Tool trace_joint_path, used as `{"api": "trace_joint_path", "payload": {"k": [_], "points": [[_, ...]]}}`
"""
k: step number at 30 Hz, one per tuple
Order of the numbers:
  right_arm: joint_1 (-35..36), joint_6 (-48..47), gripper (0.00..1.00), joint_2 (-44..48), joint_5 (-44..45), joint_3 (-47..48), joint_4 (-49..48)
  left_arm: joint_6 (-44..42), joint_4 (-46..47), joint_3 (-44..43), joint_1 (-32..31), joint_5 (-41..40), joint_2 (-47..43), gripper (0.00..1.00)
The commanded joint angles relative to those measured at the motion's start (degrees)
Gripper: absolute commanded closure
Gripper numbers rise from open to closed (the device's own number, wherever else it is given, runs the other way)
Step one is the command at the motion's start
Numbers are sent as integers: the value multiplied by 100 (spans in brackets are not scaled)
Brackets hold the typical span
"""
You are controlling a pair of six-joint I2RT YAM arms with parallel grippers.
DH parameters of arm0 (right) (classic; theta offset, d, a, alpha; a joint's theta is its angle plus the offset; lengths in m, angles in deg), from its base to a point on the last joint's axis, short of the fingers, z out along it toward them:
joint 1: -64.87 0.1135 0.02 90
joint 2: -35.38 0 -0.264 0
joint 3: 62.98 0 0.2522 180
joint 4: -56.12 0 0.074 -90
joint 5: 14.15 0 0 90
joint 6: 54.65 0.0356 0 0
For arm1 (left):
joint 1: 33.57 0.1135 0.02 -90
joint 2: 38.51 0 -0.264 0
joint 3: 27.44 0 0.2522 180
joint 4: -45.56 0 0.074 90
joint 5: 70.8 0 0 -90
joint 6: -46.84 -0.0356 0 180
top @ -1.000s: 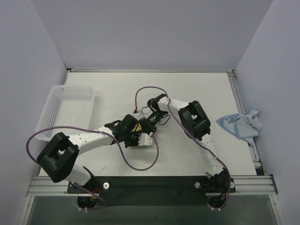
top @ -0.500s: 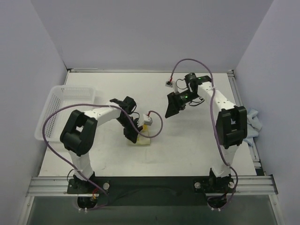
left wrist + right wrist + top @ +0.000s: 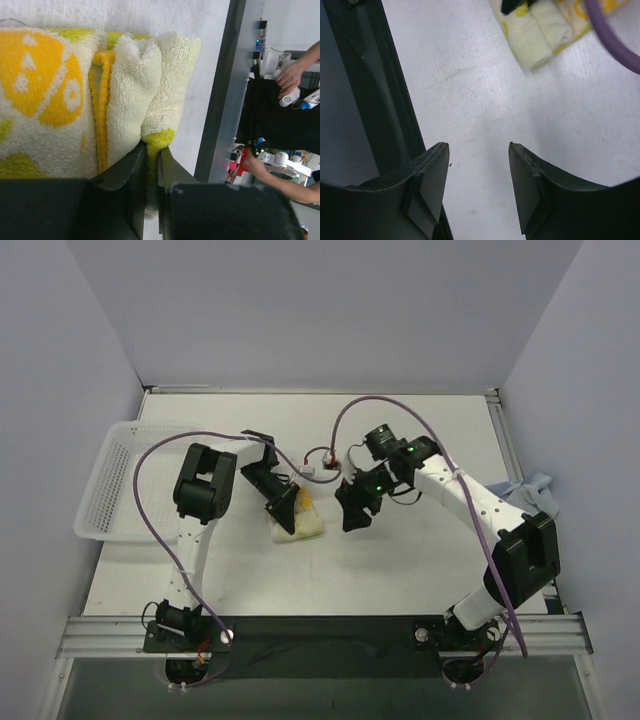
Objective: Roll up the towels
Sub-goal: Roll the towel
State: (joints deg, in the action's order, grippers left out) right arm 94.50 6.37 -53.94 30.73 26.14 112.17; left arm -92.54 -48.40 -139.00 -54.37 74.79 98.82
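Note:
The cream-white towel (image 3: 303, 525) with yellow and green prints lies rolled up at the table's middle. My left gripper (image 3: 286, 510) is on its left end. In the left wrist view the left gripper (image 3: 152, 148) is shut on a yellow-green fold of the towel (image 3: 130, 85). My right gripper (image 3: 352, 516) is open and empty just right of the roll. In the right wrist view the right gripper (image 3: 477, 150) hovers over bare table, with the roll (image 3: 540, 35) beyond it. The light blue towel (image 3: 532, 487) lies crumpled at the right edge, partly hidden by the right arm.
A white mesh basket (image 3: 125, 480) stands at the left edge. Purple cables (image 3: 345, 420) loop over both arms; one crosses the right wrist view (image 3: 612, 37). A dark rail (image 3: 360, 85) runs along the table's near edge.
My right gripper has risen and is now just right of the roll. My left arm has swung towards the back, its gripper still at the cream towel.

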Motion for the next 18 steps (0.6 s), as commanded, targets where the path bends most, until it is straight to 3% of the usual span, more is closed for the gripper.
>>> {"api": "trace_joint_path", "payload": {"k": [1,9,18], "points": [[727,-205,48,178,995,-319,-841,-862,-883,-213,14,-101,399,83],[1853,-785,44,-435,2534,-917,-2996,-906,-874,-55,14,-145,425,82],[2100,-1418,46,-1413,2263,-644,-3446,-792,-716,6,14,-154,417,81]]}}
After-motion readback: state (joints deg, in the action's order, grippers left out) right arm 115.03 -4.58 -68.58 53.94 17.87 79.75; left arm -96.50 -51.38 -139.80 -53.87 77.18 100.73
